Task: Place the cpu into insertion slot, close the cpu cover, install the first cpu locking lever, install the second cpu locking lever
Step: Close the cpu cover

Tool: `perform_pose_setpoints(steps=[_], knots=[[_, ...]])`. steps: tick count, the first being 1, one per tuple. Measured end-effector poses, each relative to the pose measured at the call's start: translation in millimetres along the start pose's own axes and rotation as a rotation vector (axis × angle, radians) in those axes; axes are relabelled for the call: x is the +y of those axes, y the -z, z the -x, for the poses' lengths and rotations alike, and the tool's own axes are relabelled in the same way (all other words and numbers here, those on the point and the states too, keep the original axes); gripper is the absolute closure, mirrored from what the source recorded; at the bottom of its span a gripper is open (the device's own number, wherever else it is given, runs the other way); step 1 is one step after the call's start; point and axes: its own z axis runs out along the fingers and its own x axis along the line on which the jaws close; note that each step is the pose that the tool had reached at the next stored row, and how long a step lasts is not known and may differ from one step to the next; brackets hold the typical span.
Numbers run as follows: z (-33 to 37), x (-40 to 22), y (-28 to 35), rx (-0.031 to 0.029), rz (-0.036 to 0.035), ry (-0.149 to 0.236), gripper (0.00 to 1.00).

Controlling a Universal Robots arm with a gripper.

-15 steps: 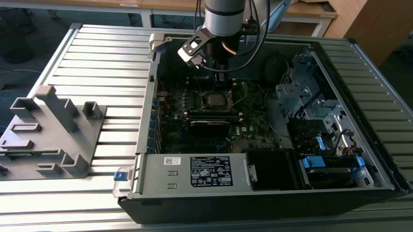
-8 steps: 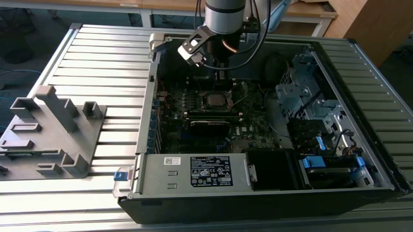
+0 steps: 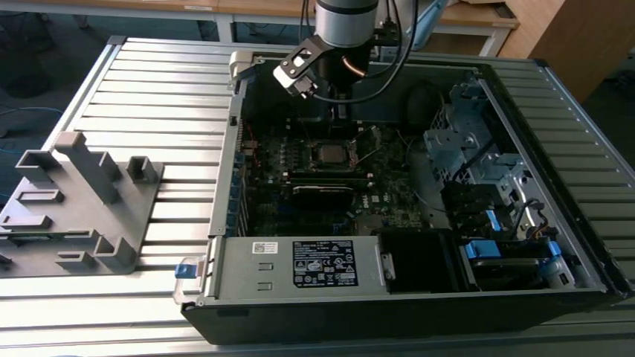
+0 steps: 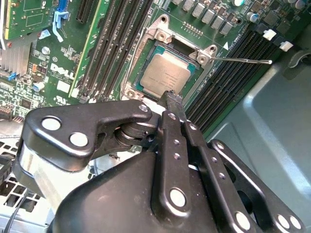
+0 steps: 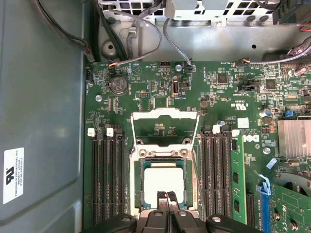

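Silver-grey cpu (image 5: 164, 180), flat in insertion slot (image 5: 160, 154). Its near edge is hidden behind the gripper (image 5: 167, 196), whose fingers are pressed together on nothing; contact with the chip cannot be made out. Cpu cover (image 5: 165, 114): metal frame, swung open beyond the slot. Computer case (image 3: 397, 316): holds the motherboard (image 3: 297, 186).

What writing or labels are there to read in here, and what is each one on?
Nothing can be quoted reliably.
Case wall label: lines of black print, too small to read.
Power supply label: small print and symbols, unreadable.
White sticker beside it: unreadable.
Motherboard: white maker's logo and tiny part codes, not quoted.
cpu: faint engraving on its metal top, unreadable.
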Motion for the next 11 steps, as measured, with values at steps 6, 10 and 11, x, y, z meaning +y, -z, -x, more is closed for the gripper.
perform_pose_setpoints(steps=[6,10,11], knots=[[0.0,0.1,2.1,-0.0001,-0.0001,0.000,0.90],[0.0,0.1,2.4,-0.0001,-0.0001,0.000,0.90],[0.0,0.1,2.5,-0.0001,-0.0001,0.000,0.90]])
